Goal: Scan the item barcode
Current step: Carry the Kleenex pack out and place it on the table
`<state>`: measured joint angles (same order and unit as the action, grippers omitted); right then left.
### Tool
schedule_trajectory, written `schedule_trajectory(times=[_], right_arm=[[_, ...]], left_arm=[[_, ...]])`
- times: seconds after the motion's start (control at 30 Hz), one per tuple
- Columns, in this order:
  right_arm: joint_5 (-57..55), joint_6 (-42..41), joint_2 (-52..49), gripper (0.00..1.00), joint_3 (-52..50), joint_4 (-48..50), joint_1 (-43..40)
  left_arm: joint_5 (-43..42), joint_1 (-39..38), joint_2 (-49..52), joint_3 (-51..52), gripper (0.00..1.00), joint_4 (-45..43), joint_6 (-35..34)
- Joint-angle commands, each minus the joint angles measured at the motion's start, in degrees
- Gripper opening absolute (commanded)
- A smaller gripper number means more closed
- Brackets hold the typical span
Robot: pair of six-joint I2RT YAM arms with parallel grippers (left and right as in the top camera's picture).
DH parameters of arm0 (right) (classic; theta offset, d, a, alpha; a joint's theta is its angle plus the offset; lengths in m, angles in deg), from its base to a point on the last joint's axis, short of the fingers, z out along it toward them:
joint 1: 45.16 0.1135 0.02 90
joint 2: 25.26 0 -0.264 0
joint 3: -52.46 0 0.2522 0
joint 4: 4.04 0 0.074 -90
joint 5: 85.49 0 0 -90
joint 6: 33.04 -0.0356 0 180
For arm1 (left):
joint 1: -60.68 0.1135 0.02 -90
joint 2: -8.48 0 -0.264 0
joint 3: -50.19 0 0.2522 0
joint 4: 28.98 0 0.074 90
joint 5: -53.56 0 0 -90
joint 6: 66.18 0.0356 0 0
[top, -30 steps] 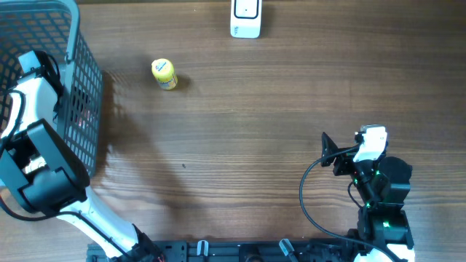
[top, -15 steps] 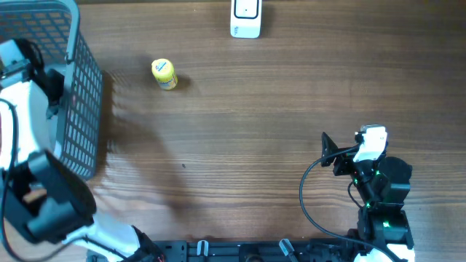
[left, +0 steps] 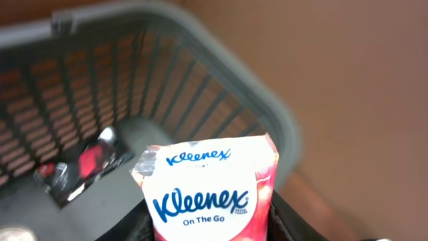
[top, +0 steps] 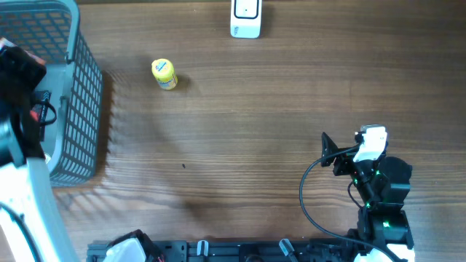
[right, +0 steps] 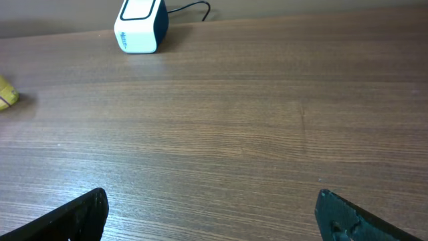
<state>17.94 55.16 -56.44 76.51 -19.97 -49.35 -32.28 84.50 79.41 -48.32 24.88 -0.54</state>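
Overhead view, item one: grey mesh basket (top: pixel 80 109) at the far left of the table (top: pixel 255 145), with my left arm (top: pixel 29 196) reaching over its left side. Item two, left wrist view: Kleenex pack (left: pixel 208 191), the task's thing, up above the basket floor with its logo face to the camera. The left gripper (left: pixel 200 231) pinches it low down, jaws drawn in narrow against the pack's two sides. No barcode shows on this face; I judge it sits on the back or the bottom, neither visible. Item three: dark packet (left: pixel 83 167) lying on the basket floor, apart from the pack. Item four: scanner (top: pixel 245 18), white, at the far edge near the centre, well apart from the basket. Item five: yellow bottle (top: pixel 164 73), between basket and scanner. Item six: right gripper (right: pixel 210 201), jaws spread wide, holding nothing, at the near right. Step in hand, as I judge it: lift the pack clear of the basket rim and carry it to the scanner. To do it well I raise straight up before going right and pass clear of the bottle. I hold the pinch firm, since the soft wrapper may slip, and turn the wrist so the hidden face meets the scanner squarely and close.
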Motion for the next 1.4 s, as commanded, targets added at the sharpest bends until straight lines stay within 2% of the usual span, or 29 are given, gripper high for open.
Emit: schedule_trajectory(times=[0.0, 0.1, 0.27, 0.4, 0.43, 0.5, 0.57, 0.77, 0.9, 1.0, 1.2, 1.27, 1.33, 1.37], right_arm=[[-0.55, 0.28, -0.11, 1.00, 1.16, 0.07, -0.17], [-0.55, 0.28, -0.11, 1.00, 1.16, 0.00, -0.17], [-0.55, 0.28, -0.11, 1.00, 1.16, 0.00, -0.17], [-0.55, 0.31, -0.11, 1.00, 1.16, -0.02, -0.17], [-0.57, 0.31, -0.11, 1.00, 1.16, -0.02, -0.17], [-0.57, 0.31, -0.11, 1.00, 1.16, -0.02, -0.17], [-0.57, 0.31, -0.11, 1.00, 1.16, 0.00, -0.17], [-0.57, 0.33, -0.11, 1.00, 1.16, 0.13, -0.17], [-0.59, 0.35, -0.11, 1.00, 1.16, 0.24, -0.17], [-0.57, 0.33, -0.11, 1.00, 1.16, 0.39, -0.17], [-0.57, 0.33, -0.11, 1.00, 1.16, 0.46, -0.17], [-0.57, 0.33, -0.11, 1.00, 1.16, 0.44, -0.17], [-0.57, 0.33, -0.11, 1.00, 1.16, 0.44, -0.17], [-0.57, 0.33, -0.11, 1.00, 1.16, 0.44, -0.17]], left_arm=[[-3.48, -2.91, -5.86, -0.44, 0.41, -2.51, -0.15], [-7.02, -8.09, -8.22, -0.44, 0.49, -6.03, -0.20], [-8.00, -18.32, -4.92, -0.44, 0.47, -9.81, -0.57], [-7.98, -29.18, 3.52, -0.44, 0.33, -12.55, -0.55], [-7.96, -31.30, 5.88, -0.44, 0.23, -12.87, -0.52], [-7.48, -35.01, 11.61, -0.44, 0.20, -12.94, -0.52], [-7.34, -38.12, 18.40, -0.44, 0.25, -12.70, -0.55], [-7.34, -44.63, 36.81, -0.44, 0.35, -12.39, -0.55], [-6.78, -46.53, 42.86, -0.44, 0.38, -10.97, -0.50], [-1.42, -46.86, 46.16, -0.44, 0.34, -8.11, -0.52], [9.53, -46.80, 50.07, -0.31, 0.41, -4.90, -0.09], [10.93, -46.69, 50.82, -0.31, 0.45, -4.87, -0.09], [10.93, -46.53, 50.82, -0.31, 0.64, -5.05, -0.09], [11.17, -46.45, 50.80, -0.33, 0.69, -5.84, 0.13]])
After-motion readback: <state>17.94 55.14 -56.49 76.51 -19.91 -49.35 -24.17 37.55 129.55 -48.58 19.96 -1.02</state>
